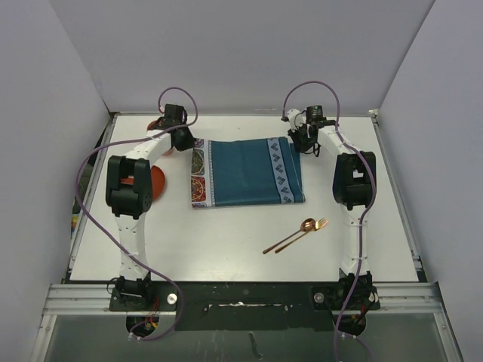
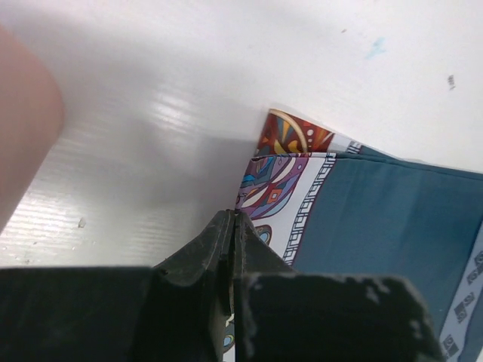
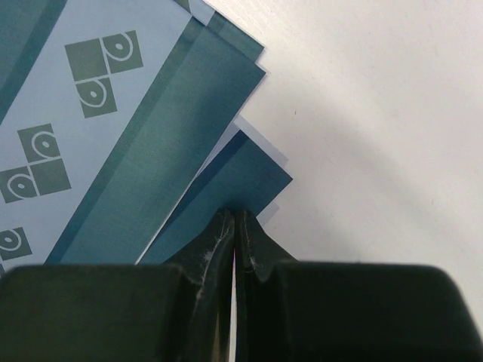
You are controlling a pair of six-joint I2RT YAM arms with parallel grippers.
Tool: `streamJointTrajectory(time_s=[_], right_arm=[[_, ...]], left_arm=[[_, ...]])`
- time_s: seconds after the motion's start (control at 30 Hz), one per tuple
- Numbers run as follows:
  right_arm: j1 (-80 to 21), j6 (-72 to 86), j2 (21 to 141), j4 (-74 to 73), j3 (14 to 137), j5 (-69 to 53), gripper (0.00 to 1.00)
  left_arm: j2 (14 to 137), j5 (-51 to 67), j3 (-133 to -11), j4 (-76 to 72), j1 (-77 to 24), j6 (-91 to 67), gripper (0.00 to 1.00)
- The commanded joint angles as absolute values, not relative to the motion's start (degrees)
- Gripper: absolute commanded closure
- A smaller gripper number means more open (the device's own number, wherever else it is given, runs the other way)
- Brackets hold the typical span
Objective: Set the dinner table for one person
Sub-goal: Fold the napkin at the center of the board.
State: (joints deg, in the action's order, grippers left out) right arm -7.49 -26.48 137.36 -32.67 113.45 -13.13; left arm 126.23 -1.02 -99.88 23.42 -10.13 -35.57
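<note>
While left gripper (image 2: 232,220) and right gripper (image 3: 234,217) sit jaws-together at its far corners (fabric pinch unclear), the rectangular teal cloth placemat (image 1: 241,172) lies flat on the smooth white dinner table (image 1: 211,241).

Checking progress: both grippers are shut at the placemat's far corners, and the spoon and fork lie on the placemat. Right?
Not quite. The spoon and fork lie on the bare table, nearer the arms than the placemat and apart from it, as the top view shows. The left gripper and right gripper are shut at its far corners.
</note>
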Motion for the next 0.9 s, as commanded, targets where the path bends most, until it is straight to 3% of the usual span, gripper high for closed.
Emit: streamJointTrajectory(time_s=[0.0, 0.67, 0.77, 0.87], right_arm=[[-7.4, -26.2, 142.5, -35.1, 111.5, -12.0, 1.0], [-7.4, -24.0, 143.6, -34.2, 114.2, -9.3, 1.0], [-7.7, -22.8, 142.4, -35.7, 115.6, -10.1, 0.82], [-8.6, -23.5, 139.3, -36.0, 116.0, -9.4, 0.7]], left_arm=[[128.0, -0.1, -105.7, 19.3, -10.3, -35.6, 1.0], [133.4, 5.5, -112.5, 20.5, -15.1, -36.0, 0.99], [132.3, 5.5, -111.4, 20.5, -15.0, -35.4, 0.99], [130.5, 5.1, -110.1, 20.8, -14.9, -34.5, 0.99]])
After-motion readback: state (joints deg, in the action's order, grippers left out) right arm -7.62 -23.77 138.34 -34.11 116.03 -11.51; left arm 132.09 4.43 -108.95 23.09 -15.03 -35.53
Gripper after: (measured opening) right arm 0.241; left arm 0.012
